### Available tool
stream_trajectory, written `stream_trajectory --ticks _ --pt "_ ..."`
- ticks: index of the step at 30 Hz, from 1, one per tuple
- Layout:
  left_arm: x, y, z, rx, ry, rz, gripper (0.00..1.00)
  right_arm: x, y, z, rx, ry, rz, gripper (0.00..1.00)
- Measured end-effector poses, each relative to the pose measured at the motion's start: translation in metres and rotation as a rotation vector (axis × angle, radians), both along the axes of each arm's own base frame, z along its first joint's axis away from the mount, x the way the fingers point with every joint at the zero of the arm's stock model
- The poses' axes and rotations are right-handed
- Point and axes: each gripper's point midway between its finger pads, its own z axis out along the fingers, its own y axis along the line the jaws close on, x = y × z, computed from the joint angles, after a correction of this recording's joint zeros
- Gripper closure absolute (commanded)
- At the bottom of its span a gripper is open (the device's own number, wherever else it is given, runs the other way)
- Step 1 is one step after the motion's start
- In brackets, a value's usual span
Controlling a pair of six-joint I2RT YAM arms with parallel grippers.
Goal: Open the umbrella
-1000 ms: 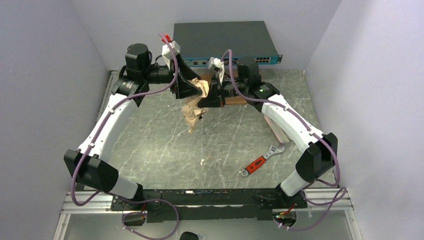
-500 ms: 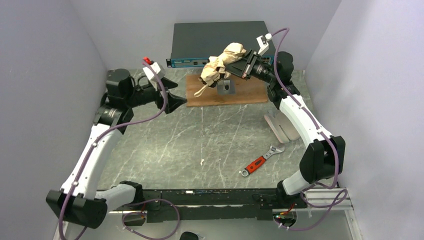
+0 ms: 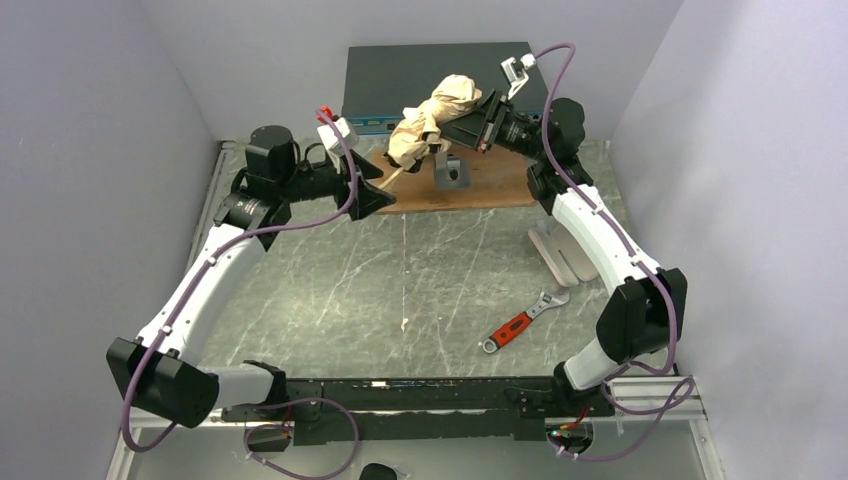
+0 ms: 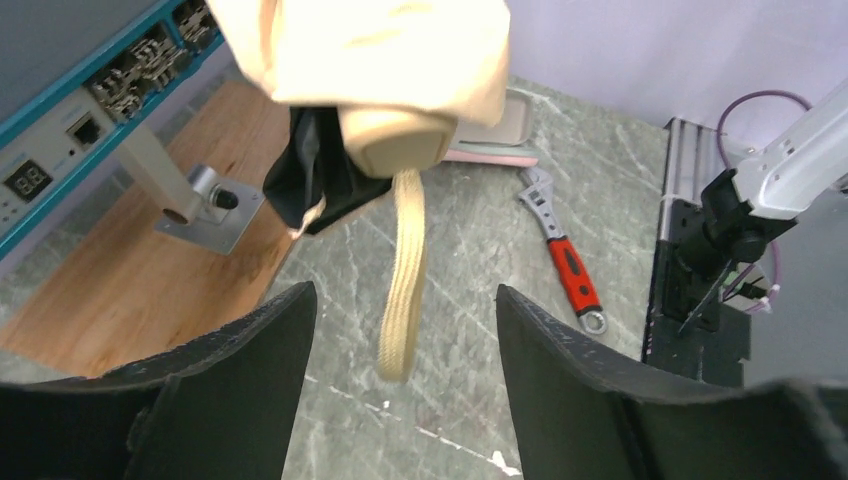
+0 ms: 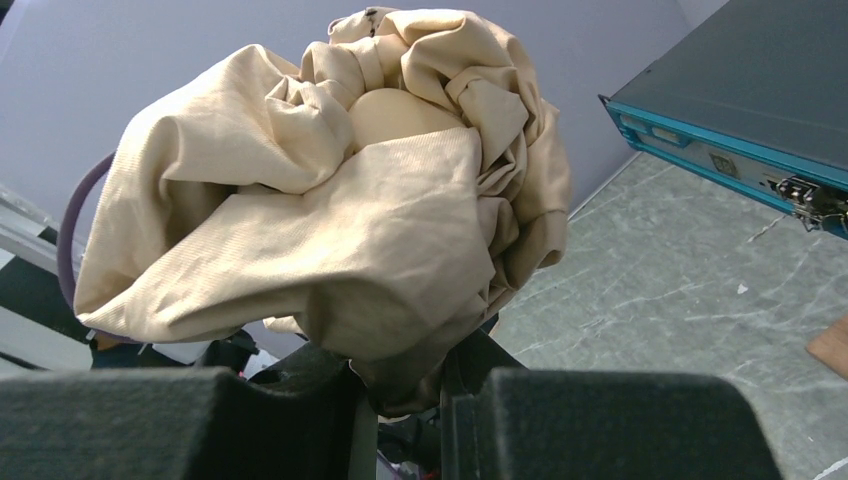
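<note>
Pinching the collapsed umbrella (image 3: pixel 432 118) by its fabric in my right claw (image 5: pixel 400 385), left claw (image 4: pixel 402 300) spread below its strap (image 4: pixel 403 270), I've opened nothing yet.

The middle of the worktop (image 3: pixel 400 290) is open. Toward the right front lies a wrench (image 3: pixel 522 322). A pale pink case (image 3: pixel 552 258) sits just beside the right arm (image 3: pixel 600 235). At the rear, a wooden board (image 3: pixel 500 185) carries an upright metal bracket (image 3: pixel 450 172), with a dark box (image 3: pixel 400 75) behind it. The umbrella (image 3: pixel 432 115) hangs above the board's left end and blocks approach from above there. The left wall (image 3: pixel 90 160) and right wall (image 3: pixel 740 160) close the sides.
</note>
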Motion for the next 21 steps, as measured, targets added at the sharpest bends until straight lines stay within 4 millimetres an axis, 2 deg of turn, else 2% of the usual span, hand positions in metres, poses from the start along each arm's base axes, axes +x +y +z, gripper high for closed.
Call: stream_trajectory --ticks 2,4,5,10,13,16,19,21 --pt "-0.001 -0.003 0.003 -0.006 -0.004 -0.013 0.6 -0.002 0.002 0.0 -0.003 -0.006 0.007 1.0" --pt "-0.001 -0.006 0.003 -0.009 -0.001 -0.024 0.94 -0.004 0.004 -0.001 -0.007 -0.013 0.014 1.0" --pt "-0.001 -0.007 0.001 -0.004 -0.002 -0.033 1.0 -0.004 0.004 -0.001 -0.009 -0.018 0.017 1.0" --pt "-0.002 -0.006 -0.011 0.02 0.025 -0.04 1.0 -0.005 0.005 -0.003 -0.024 -0.045 0.02 1.0" --pt "-0.006 0.004 -0.029 0.052 0.025 -0.025 1.0 -0.002 0.001 -0.006 -0.035 -0.045 0.011 1.0" --pt "-0.015 0.022 -0.058 0.101 0.05 0.009 1.0 0.011 -0.016 -0.002 -0.04 -0.058 -0.037 1.0" --pt "-0.026 0.041 -0.087 0.158 0.079 0.041 1.0 0.028 -0.04 0.011 -0.037 -0.093 -0.105 1.0" --pt "-0.032 0.048 -0.098 0.187 0.085 0.051 1.0 0.032 -0.05 0.017 -0.038 -0.115 -0.128 1.0"
